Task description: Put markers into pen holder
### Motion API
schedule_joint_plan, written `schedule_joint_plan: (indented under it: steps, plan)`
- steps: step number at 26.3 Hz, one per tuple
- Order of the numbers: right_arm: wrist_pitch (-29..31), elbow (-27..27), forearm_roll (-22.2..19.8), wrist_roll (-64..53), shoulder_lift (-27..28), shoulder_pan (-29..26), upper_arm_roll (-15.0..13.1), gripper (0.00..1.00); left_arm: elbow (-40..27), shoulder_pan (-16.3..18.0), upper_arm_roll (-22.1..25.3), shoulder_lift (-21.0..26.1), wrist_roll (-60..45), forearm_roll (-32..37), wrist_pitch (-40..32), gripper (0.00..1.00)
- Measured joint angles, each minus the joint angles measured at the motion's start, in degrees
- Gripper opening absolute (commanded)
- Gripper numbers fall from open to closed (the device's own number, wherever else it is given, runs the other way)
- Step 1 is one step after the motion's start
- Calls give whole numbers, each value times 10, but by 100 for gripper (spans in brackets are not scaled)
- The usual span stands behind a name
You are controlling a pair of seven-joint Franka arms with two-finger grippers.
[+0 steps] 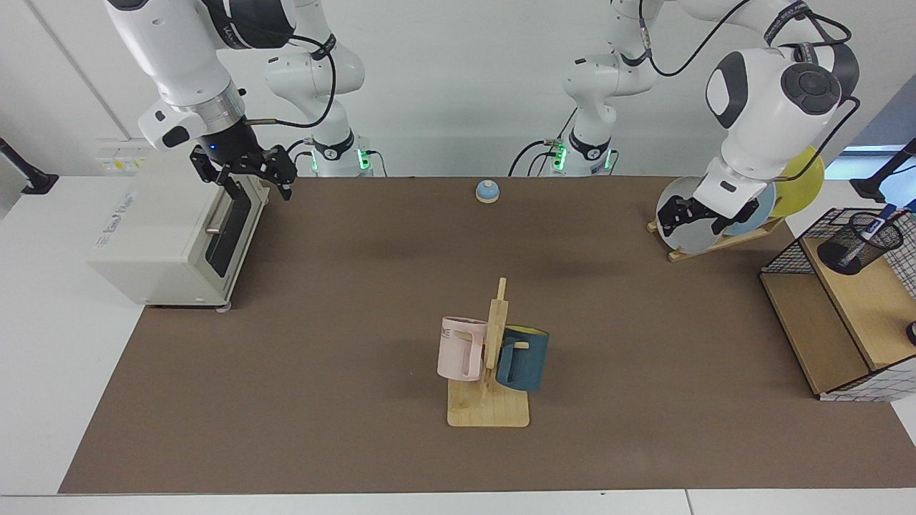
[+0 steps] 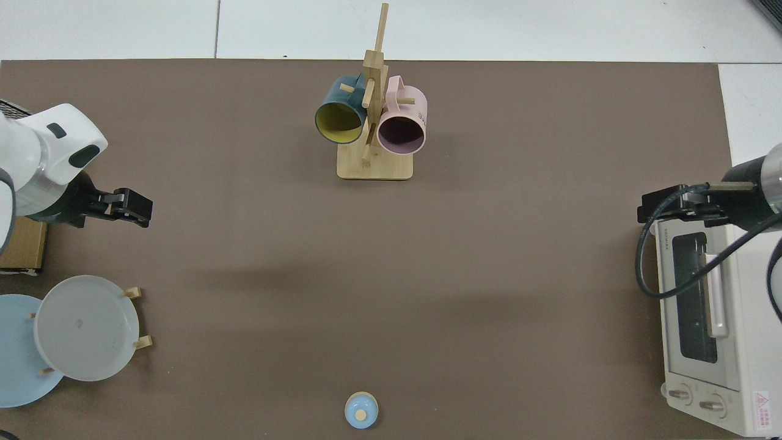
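The marker (image 1: 874,225) is seen only in the facing view, standing tilted in the pen holder (image 1: 858,242) on the shelf rack (image 1: 837,315), well apart from the left gripper (image 1: 693,214), whose fingers are spread and empty before the plates (image 1: 688,223). The right gripper (image 1: 247,172), parted and empty, is held waiting over the toaster oven (image 1: 172,236).

A wooden mug tree (image 1: 489,400) stands mid-mat with a pink mug (image 1: 460,348) and a teal mug (image 1: 523,357) hung on either side. A white toaster oven (image 1: 168,232) sits at one end of the table (door shut), plates (image 2: 85,327) lean in a wooden rack (image 1: 719,243) near the other end, and a small blue bell (image 1: 487,191) sits at the mat's far edge.
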Motion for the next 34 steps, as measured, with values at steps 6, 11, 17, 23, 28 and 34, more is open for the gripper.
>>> schedule_joint_plan:
  steps: [6,11,17,23,28,34]
  plan:
    - [0,0,0,0,0,0,0,100,1,-1,-5,-42,-12,-18,1,100]
    - [0,0,0,0,0,0,0,100,-2,-1,-6,-57,-16,-18,2,100]
    - [0,0,0,0,0,0,0,100,-2,0,-4,-54,-18,-18,5,100]
    - [0,0,0,0,0,0,0,100,-2,-1,-3,-53,12,-18,8,100]
    - [0,0,0,0,0,0,0,100,-2,-62,70,-52,33,-18,20,100]
    - [0,0,0,0,0,0,0,100,-2,-119,145,-52,56,-18,31,100]
